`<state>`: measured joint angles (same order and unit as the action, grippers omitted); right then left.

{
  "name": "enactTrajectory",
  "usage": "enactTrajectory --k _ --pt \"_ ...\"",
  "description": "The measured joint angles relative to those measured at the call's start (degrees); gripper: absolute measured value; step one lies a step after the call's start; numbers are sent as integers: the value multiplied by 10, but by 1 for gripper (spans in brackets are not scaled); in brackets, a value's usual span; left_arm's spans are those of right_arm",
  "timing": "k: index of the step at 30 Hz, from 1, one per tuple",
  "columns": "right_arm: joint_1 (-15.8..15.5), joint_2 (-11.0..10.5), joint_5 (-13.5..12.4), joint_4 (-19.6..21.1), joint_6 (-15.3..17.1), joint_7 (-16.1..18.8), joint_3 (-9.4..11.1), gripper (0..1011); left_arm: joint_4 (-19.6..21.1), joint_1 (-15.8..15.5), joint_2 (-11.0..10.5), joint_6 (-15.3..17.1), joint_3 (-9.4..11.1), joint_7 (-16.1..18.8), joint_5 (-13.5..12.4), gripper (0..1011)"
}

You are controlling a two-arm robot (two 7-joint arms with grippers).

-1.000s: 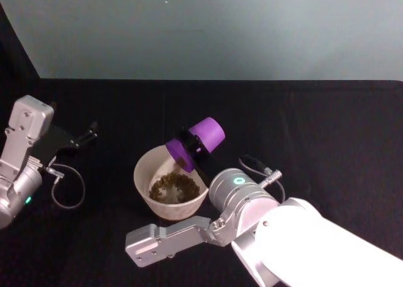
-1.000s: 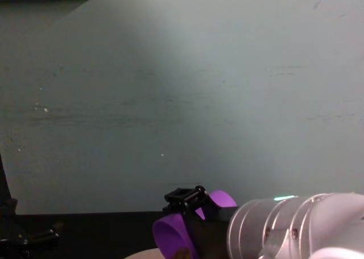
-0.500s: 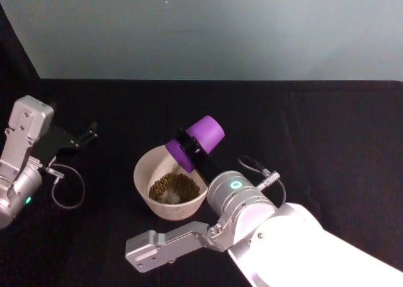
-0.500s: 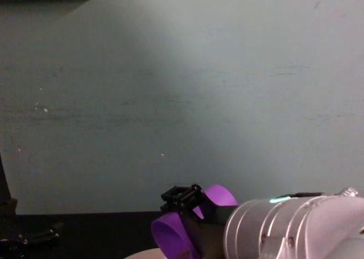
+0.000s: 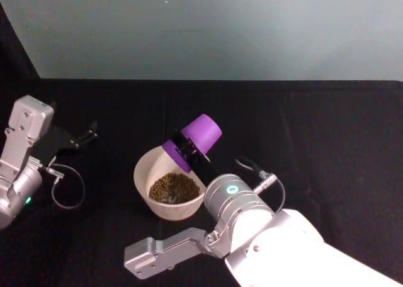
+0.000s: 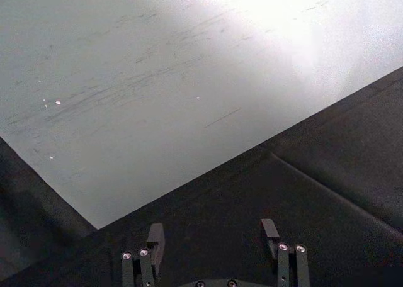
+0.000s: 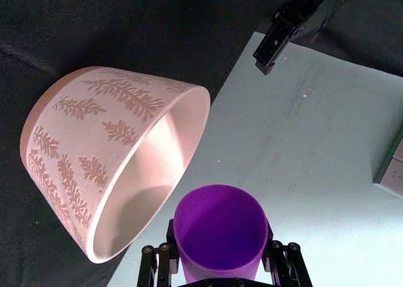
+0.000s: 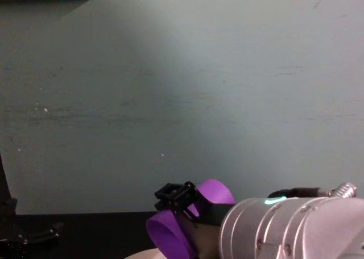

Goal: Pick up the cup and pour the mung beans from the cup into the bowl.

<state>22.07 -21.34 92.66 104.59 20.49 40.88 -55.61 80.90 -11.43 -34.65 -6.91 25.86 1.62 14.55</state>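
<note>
The purple cup (image 5: 200, 133) hangs tipped on its side over the far right rim of the bowl (image 5: 140, 174), mouth pointing down toward it. My right gripper (image 5: 187, 150) is shut on the cup's body. A pile of mung beans (image 5: 174, 186) lies in the bowl. In the right wrist view the cup (image 7: 219, 230) looks empty inside, held in the right gripper (image 7: 219, 257) beside the bowl's leaf-patterned wall (image 7: 75, 129). The chest view has the cup (image 8: 170, 236) low at centre. My left gripper (image 5: 85, 136) is parked far left, open (image 6: 213, 236) with nothing in it.
A black cloth (image 5: 315, 129) covers the table up to a pale green-grey wall (image 5: 220, 29). My right arm (image 5: 252, 224) fills the near right side. A loose cable (image 5: 66, 192) loops beside the left arm.
The cup has shifted slightly left and toward the bowl's rim, still tipped. The beans in the bowl have settled into a still pile. The left arm has not moved.
</note>
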Motion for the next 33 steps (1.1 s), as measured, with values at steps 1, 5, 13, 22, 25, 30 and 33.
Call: enactTrajectory --k 1,5,13,22,25,30,33 --pt "0 0 3 0 -1 1 0 726 0 0 0 0 0 0 0 1000" --pt "0 -1 26 2 -5 7 -5 724 0 0 0 0 0 0 0 1000" --pt "6 -5 95 2 -19 29 -26 726 0 0 0 0 0 0 0 1000" --pt "-14 -4 70 19 -24 16 1 726 0 0 0 0 0 0 0 1000" --pt "-25 0 41 24 -18 5 21 724 0 0 0 0 0 0 0 1000" --pt "-58 9 -34 33 5 -25 75 726 0 0 0 0 0 0 0 1000" --pt "-80 17 -76 36 25 -49 111 726 0 0 0 0 0 0 0 1000"
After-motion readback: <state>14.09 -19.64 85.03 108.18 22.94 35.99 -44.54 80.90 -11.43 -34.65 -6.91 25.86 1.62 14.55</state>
